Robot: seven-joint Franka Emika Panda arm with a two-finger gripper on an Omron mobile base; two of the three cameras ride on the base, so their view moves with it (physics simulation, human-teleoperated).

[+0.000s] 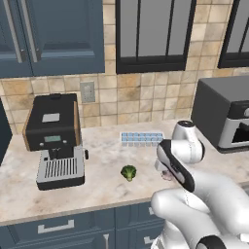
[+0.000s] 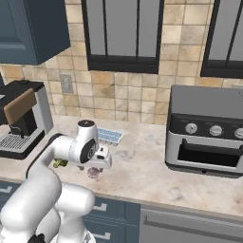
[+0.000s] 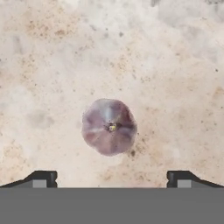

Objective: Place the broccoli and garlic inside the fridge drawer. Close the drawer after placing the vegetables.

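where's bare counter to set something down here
Open marble lies between the garlic and the toaster oven, and between the coffee machine and the broccoli. It is also bare around the garlic, under the open gripper, with the ice tray behind.

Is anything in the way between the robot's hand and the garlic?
No, nothing visible is. In the hand view the garlic lies alone on the bare counter, straight ahead of the open hand, whose fingertips stand wide to either side.

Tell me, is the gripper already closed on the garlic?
No: in the hand view the gripper is open, and the garlic lies untouched on the counter below it.
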